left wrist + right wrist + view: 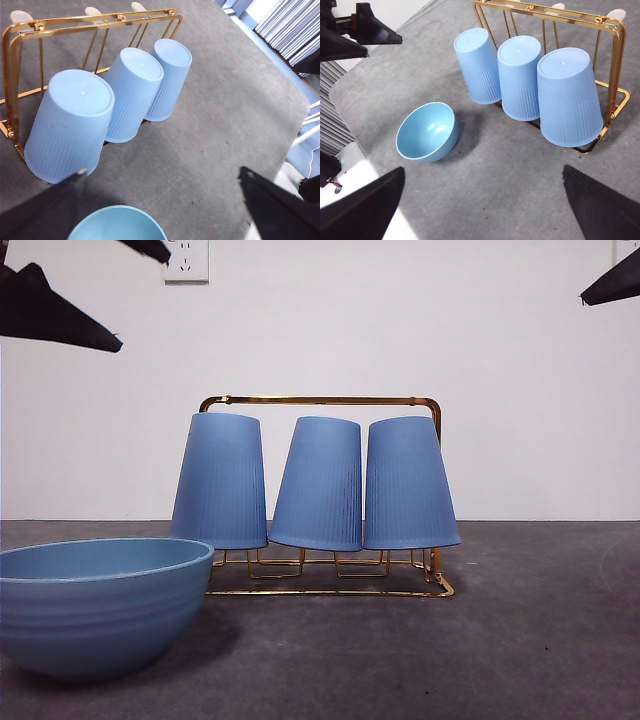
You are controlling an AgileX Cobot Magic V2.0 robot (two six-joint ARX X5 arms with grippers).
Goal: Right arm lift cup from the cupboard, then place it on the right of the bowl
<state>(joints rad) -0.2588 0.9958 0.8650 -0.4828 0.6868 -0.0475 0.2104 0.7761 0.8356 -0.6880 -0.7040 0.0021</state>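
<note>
Three blue ribbed cups hang upside down on the gold wire cupboard: left cup, middle cup, right cup. The wide blue bowl sits in front of the rack's left end. In the right wrist view my right gripper is open and high above the table, with the right cup nearest and the bowl farther off. My left gripper is also open, above the left cup and the bowl's rim. Neither gripper touches anything.
Grey table cloth lies around the rack, with bare cloth to the right of the bowl. Black arm tips show at the front view's top corners. A white wall with a socket stands behind.
</note>
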